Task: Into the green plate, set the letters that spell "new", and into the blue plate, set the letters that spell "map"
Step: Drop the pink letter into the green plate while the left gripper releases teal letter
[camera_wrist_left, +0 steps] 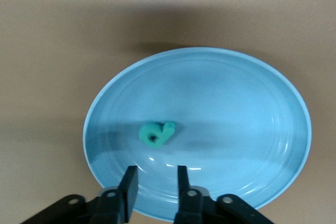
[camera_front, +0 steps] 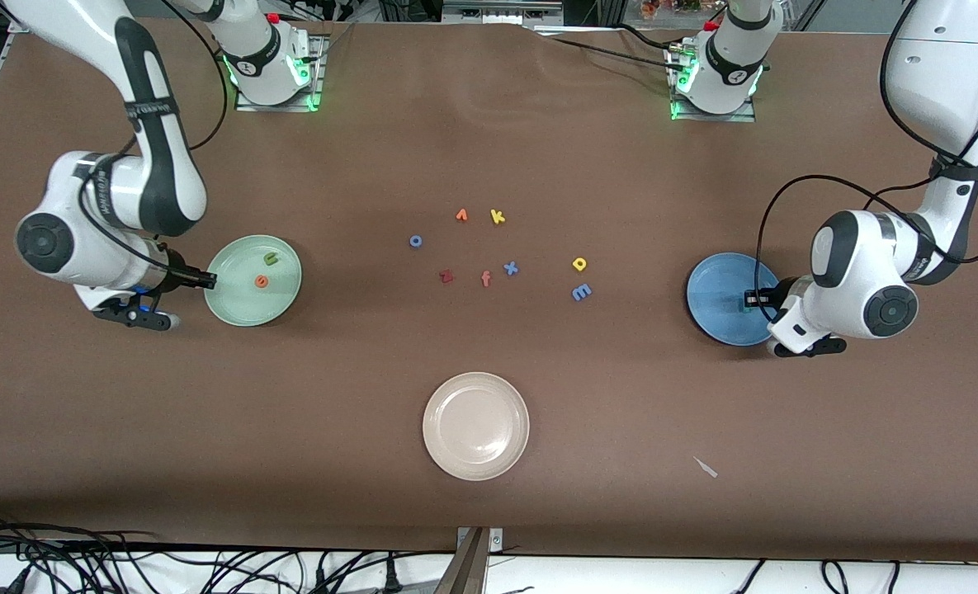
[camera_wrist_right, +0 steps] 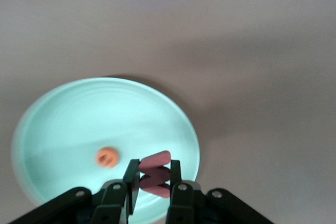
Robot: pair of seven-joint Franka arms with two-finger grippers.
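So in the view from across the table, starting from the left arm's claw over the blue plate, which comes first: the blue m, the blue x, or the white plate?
1. The blue m, nearest the left gripper, just off the blue plate toward the middle.
2. The blue x, in the middle cluster.
3. The white plate, nearest the front camera, farthest away.

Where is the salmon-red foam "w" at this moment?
The salmon-red foam "w" is clamped in the right gripper, over the rim of the pale mint-green plate, beside the orange foam "e" lying in it.
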